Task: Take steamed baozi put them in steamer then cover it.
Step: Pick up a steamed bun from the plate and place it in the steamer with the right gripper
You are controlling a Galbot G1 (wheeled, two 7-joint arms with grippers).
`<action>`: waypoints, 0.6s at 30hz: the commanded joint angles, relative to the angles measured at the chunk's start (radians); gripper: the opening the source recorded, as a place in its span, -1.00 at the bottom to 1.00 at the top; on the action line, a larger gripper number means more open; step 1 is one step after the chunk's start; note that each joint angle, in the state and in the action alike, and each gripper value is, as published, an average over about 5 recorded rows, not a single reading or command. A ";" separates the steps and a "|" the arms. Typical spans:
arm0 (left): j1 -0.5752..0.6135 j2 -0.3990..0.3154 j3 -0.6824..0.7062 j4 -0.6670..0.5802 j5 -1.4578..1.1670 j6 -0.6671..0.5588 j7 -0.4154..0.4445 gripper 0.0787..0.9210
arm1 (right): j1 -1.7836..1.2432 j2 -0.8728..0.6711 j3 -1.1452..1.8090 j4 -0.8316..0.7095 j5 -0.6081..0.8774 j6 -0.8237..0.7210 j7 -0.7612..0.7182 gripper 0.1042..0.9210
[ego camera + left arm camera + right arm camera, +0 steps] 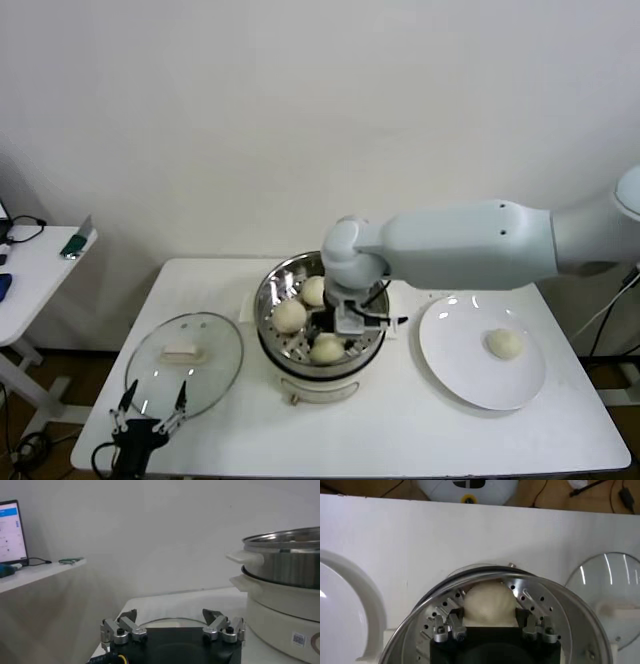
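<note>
The left hand (152, 412) hangs at the near left edge of the white desk (390, 430), fingers spread apart, holding nothing; it sits just in front of the cover (186, 362). The cover is a round clear glass lid with a metal rim and a cream oblong handle at its centre, lying flat on the desk left of the steamer (322, 322).

The steamer stands at the desk's centre: a shiny stainless-steel basket with a perforated bottom on a cream-white pot base with side handles. In the left wrist view a small square code label (298, 639) shows on the base; its content is too small to read.

Three steamed baozi lie inside the basket, all smooth, round and cream-white: one at the near side (327, 348), one at the left (290, 316), one toward the back (314, 291). The right hand (345, 322) is lowered into the basket directly above the near bun. In the right wrist view its fingers (451, 626) stand on either side of that bun; whether they press against it cannot be told.

A fourth baozi (505, 344) rests on the flat white plate (455, 368), right of the steamer.

Farther left, a separate side table (40, 262) carries a small green object (72, 245) and a black cable.
</note>
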 commanded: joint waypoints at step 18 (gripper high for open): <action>0.001 -0.003 0.001 -0.004 0.006 -0.007 -0.001 0.77 | 0.296 -0.244 -0.107 -0.093 0.389 -0.040 -0.142 0.76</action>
